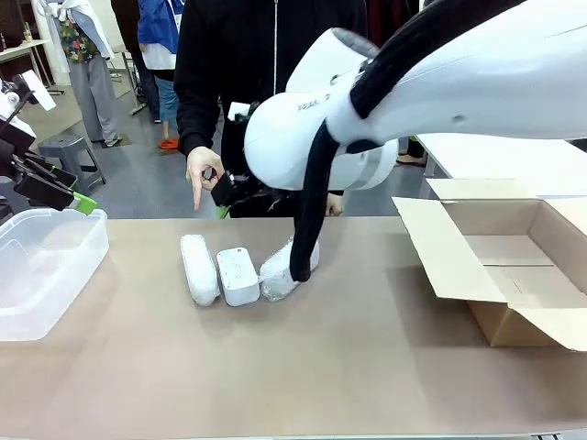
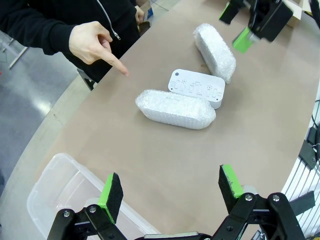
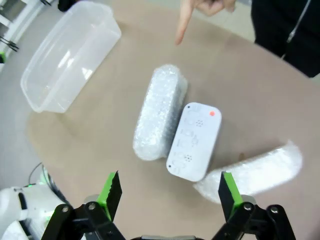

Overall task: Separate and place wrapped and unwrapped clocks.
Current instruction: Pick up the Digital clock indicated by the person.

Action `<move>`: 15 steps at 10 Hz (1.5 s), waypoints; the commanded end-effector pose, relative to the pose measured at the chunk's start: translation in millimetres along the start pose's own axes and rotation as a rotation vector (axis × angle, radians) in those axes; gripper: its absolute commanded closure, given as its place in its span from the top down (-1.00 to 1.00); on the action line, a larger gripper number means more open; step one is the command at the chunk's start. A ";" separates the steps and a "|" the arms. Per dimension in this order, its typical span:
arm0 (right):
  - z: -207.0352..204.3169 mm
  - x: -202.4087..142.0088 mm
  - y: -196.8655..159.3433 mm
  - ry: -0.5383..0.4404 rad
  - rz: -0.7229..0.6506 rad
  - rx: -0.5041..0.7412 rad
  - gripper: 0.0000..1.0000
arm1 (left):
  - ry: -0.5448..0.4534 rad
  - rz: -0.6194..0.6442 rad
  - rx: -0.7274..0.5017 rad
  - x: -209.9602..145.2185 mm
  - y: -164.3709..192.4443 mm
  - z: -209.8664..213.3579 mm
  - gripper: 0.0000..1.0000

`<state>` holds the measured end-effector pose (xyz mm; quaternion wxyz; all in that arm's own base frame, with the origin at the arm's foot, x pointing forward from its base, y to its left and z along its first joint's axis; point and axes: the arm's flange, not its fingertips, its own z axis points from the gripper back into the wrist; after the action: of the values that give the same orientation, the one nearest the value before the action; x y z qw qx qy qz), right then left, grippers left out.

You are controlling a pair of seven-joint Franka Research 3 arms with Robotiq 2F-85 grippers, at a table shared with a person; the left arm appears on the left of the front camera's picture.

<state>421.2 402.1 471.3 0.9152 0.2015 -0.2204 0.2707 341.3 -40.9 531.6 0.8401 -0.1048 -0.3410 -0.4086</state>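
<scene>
the right end effector (image 3: 170, 189) hangs over the middle of the desk (image 1: 321, 367) with its green pads spread wide and nothing between them, looking down on the three clocks. the left end effector (image 2: 170, 187) is also wide open and empty, poised above the near rim of a clear bin (image 2: 55, 190) at the desk's left end. the clocks lie in a loose row on the desk's middle, closer to the far edge than the near one. the bare clock (image 3: 194, 141) is in the centre, flat on its back, smooth white with rounded corners and a small red dot near one corner. the first wrapped clock (image 3: 160, 112) lies along its left side, touching it, on the side toward the bin. the second wrapped clock (image 3: 255, 172) lies on the other side, angled away, with one end just beside the bare clock's corner; in the front view a black cable on the right arm hides part of it. a person's hand (image 2: 90, 42) at the far side points its index finger down toward the desk near the far edge, apart from the clocks and nearest the first wrapped one. an open cardboard box (image 1: 495, 266) sits at the desk's right end, well apart from the clocks.
</scene>
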 end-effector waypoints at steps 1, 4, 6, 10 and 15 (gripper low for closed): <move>-8.0 4.1 -1.6 -0.016 -0.027 -0.014 1.00 | -0.006 0.006 -0.008 -0.6 1.1 -0.6 1.00; -11.9 -0.8 -0.5 0.007 -0.019 0.005 1.00 | -0.006 0.006 -0.008 -0.6 1.1 -0.6 1.00; -6.6 1.9 -3.0 -0.031 -0.023 0.001 1.00 | -0.006 0.006 -0.008 -0.6 1.1 -0.6 1.00; -64.4 49.0 60.2 0.061 -0.218 -0.139 1.00 | -0.006 0.006 -0.008 -0.6 1.1 -0.6 1.00; -129.9 62.6 79.1 0.189 -0.230 -0.244 1.00 | -0.006 0.006 -0.008 -0.6 1.1 -0.6 1.00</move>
<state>447.9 536.8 412.1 0.9718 0.1115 -0.1385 0.1551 341.3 -40.7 531.6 0.8403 -0.1045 -0.3411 -0.4083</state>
